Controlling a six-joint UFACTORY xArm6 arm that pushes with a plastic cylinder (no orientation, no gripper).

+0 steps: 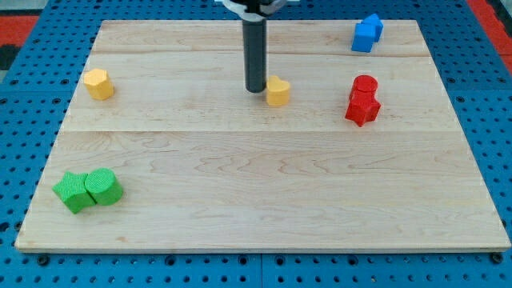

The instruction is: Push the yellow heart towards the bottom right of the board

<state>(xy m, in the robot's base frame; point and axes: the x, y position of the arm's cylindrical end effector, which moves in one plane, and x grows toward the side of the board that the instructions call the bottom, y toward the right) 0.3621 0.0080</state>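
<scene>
Standing upright from the view's top, rod puts my tip (pixel 255 90) just left of the yellow heart (pixel 278 91), near touching; contact unclear. No fingers on this rig, only the rod. Heart sits upper centre of the wooden board (pixel 264 200). Wide bare wood runs down to the bottom right. Red blocks (pixel 362 101) right, blue block (pixel 367 34) top right, yellow block (pixel 98 83) left, green blocks (pixel 88 190) bottom left.

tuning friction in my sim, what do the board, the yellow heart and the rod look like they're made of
Board: pale wood, matte, grain lines and plank seams showing.
Yellow heart: probably painted wood or plastic, since the colour is flat with a faint sheen; cannot tell which.
Rod: dark, smooth, likely metal or plastic; my tip is just left of the heart.
</scene>
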